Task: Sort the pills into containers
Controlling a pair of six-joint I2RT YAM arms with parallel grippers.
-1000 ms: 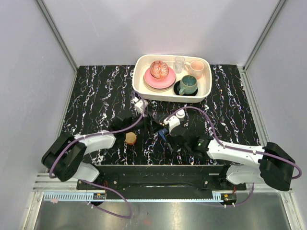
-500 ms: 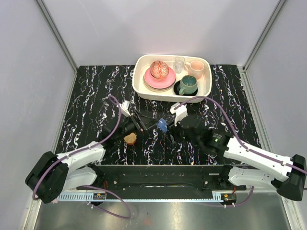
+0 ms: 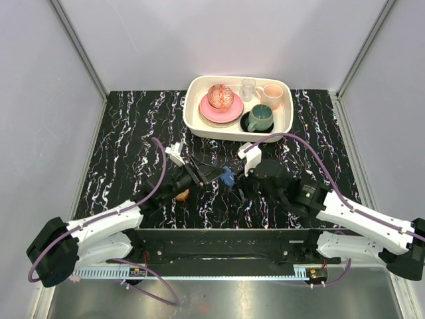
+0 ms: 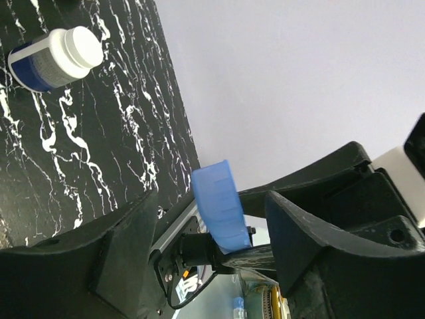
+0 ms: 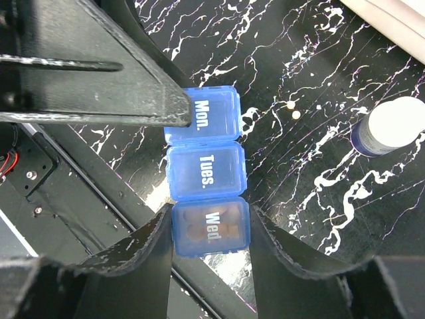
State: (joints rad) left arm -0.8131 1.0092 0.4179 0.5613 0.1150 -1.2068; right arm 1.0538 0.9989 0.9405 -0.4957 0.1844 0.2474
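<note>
Right gripper is clamped on the Wed. end of the blue pill box over mid-table. From those jaws the box's long axis runs straight to 12 o'clock in the right wrist view, Tues. then Mon. Left gripper sits at the box's 9 o'clock seen from above, jaws apart and straddling the Mon. end. One finger may be touching that lid, but I can't be sure. The left arm is the nearer to Mon., I'd say, with two loose pills on the table at the box's 2 o'clock.
</note>
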